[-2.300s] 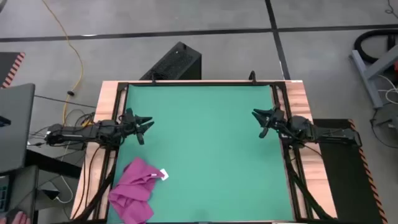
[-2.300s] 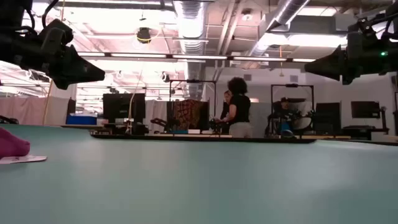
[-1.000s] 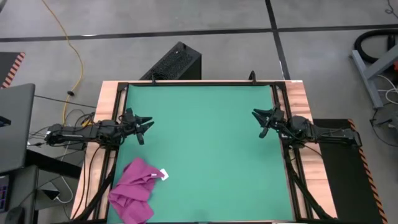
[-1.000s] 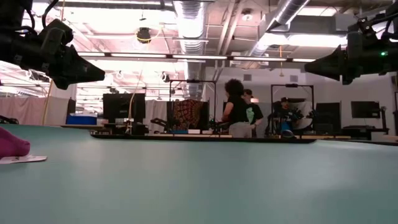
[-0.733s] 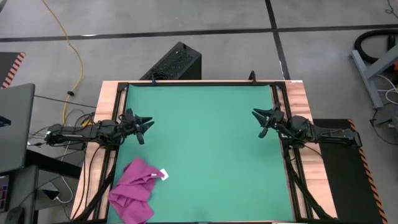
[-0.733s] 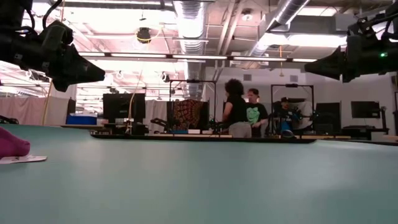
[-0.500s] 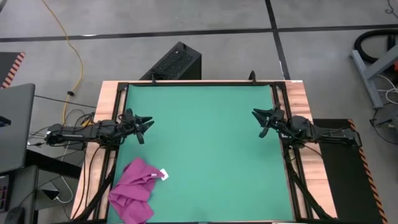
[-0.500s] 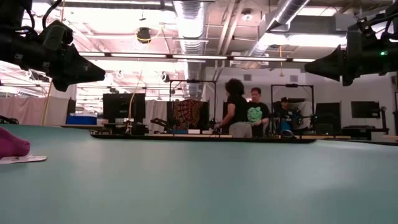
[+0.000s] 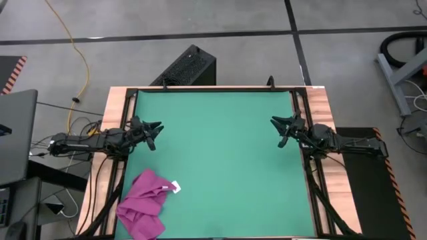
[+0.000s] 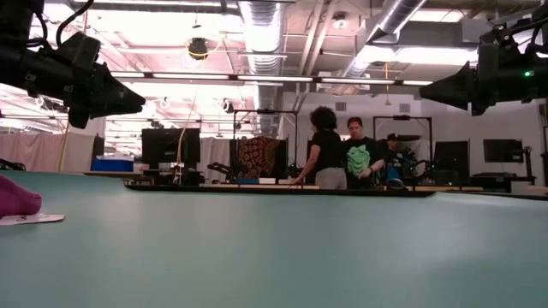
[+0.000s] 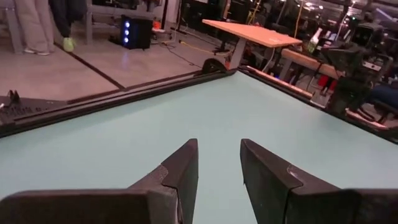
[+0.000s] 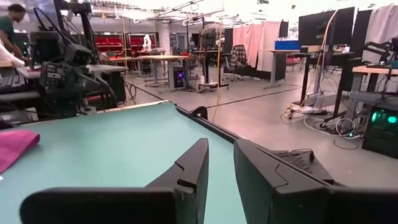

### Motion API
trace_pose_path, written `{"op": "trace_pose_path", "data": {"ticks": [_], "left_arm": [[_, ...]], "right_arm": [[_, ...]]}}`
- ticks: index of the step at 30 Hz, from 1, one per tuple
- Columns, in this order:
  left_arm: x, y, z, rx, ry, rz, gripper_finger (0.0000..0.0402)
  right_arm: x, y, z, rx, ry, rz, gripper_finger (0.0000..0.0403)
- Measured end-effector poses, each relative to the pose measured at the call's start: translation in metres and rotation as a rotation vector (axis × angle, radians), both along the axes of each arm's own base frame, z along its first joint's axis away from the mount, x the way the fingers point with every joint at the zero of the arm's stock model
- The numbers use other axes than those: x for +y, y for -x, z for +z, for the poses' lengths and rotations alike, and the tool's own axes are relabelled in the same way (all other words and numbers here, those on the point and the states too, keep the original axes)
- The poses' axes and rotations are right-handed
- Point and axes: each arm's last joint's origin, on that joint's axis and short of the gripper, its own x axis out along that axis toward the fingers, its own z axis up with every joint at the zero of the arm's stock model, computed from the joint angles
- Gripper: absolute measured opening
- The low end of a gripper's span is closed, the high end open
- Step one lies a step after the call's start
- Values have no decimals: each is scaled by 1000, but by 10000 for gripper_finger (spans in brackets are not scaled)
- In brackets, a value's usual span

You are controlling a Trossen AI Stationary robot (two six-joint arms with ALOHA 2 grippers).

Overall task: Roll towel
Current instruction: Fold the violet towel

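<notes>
A wooden table (image 9: 324,107) carries a green mat (image 9: 220,160) that covers nearly all of its top. The towel (image 9: 141,205) lies crumpled on the mat's near left corner, its white tag (image 9: 175,187) sticking out toward the middle; in the low view only a magenta edge (image 10: 17,197) shows at the far left. The left gripper (image 9: 153,133) hangs above the mat's left edge, up the mat from the towel and well apart from it, fingers (image 11: 183,171) a narrow gap apart and holding nothing. The right gripper (image 9: 279,131) hangs above the right edge, fingers (image 12: 198,165) likewise slightly parted and empty. Beyond the table, people (image 10: 330,158) stand in the room.
</notes>
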Motion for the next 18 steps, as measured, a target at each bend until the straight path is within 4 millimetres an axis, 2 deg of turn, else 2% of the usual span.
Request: {"op": "trace_pose_path", "data": {"ticks": [3, 8, 11, 15, 18], "left_arm": [[-1, -1, 2, -24, 3, -25, 110], [-7, -4, 18, -167, -47, -253, 121], [-9, -5, 28, -221, -84, -305, 136], [-14, -8, 45, -187, -100, -366, 161], [-19, -14, 63, -121, -76, -454, 179]], "right_arm": [[2, -2, 0, 29, 52, 80, 104], [4, -6, 6, 34, 50, 137, 139], [8, -12, 17, 6, 88, 174, 179], [14, -24, 41, -25, 146, 220, 232], [20, -41, 58, 18, 149, 262, 252]]}}
